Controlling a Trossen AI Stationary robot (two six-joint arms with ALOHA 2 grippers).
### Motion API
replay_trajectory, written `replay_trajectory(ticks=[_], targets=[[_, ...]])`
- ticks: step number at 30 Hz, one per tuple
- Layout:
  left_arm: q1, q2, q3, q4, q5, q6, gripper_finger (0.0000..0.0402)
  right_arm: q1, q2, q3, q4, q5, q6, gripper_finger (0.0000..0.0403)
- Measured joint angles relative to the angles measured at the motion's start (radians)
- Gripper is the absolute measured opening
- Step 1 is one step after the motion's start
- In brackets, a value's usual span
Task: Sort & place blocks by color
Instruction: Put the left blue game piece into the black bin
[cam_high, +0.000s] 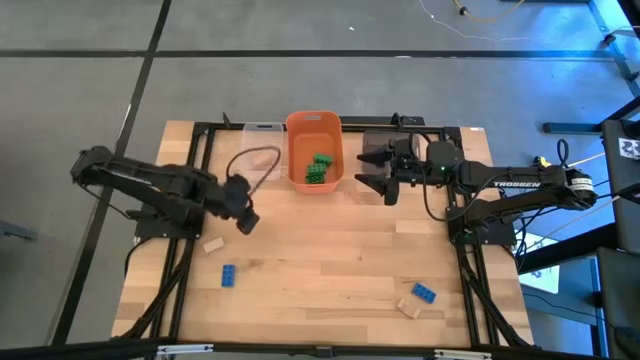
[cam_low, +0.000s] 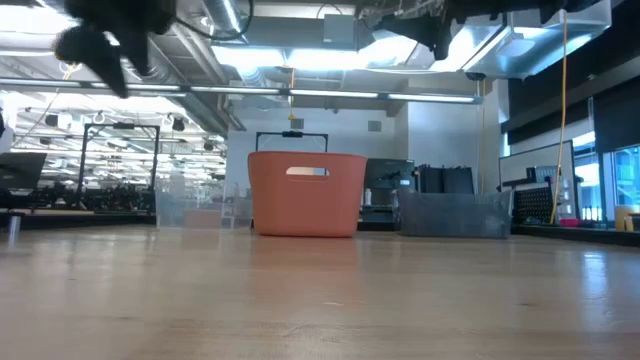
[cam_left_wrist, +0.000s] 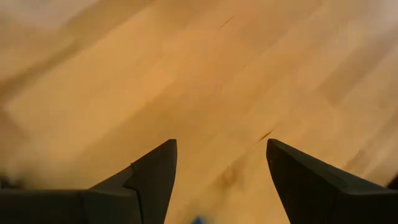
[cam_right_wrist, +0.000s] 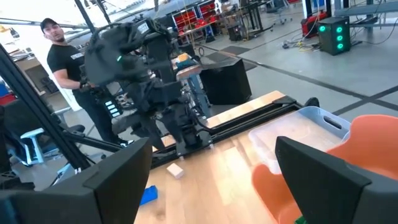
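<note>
Green blocks (cam_high: 319, 168) lie inside the orange bin (cam_high: 298, 172) at the table's far middle. On the bare wood lie a tan block (cam_high: 212, 244) and a blue block (cam_high: 228, 275) at the near left, and a blue block (cam_high: 424, 292) and a tan block (cam_high: 408, 307) at the near right. My left gripper (cam_high: 246, 221) hangs open above the table, left of centre and tipped downward, with only wood between its fingers (cam_left_wrist: 221, 168). My right gripper (cam_high: 384, 171) stands open and level just right of the orange bin, holding nothing (cam_right_wrist: 211, 165).
A clear bin (cam_high: 256, 158) stands left of the orange bin, and a grey-brown bin (cam_high: 378, 138) stands to its right, partly under my right gripper. A black frame (cam_high: 200, 135) borders the table. A person (cam_right_wrist: 62, 56) stands beyond the table's left side.
</note>
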Motion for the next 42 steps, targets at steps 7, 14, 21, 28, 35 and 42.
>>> replay_trajectory(ticks=[7,14,21,28,35,42], targets=[[-0.196,0.084,0.000,-0.024,-0.023,-0.336,0.0239,0.000,0.000,0.000,0.000,-0.011,0.047,0.0341],[-0.340,0.134,0.000,0.053,-0.006,-0.492,0.0240,0.000,0.000,0.000,0.001,-0.070,0.090,0.0341],[-0.365,0.134,0.001,0.013,-0.073,-0.616,0.0240,0.000,0.000,0.000,0.000,-0.080,0.051,0.0341],[-0.366,0.140,0.001,0.007,0.007,-0.660,0.0240,0.008,0.000,0.000,-0.039,-0.080,0.095,0.0341],[-0.444,0.218,0.001,0.070,0.071,-0.765,0.0240,0.008,0.000,0.000,-0.076,-0.081,0.106,0.0341],[-0.571,0.399,0.156,-0.057,0.072,-0.927,0.0240,0.008,0.000,0.000,-0.090,-0.087,0.106,0.0341]])
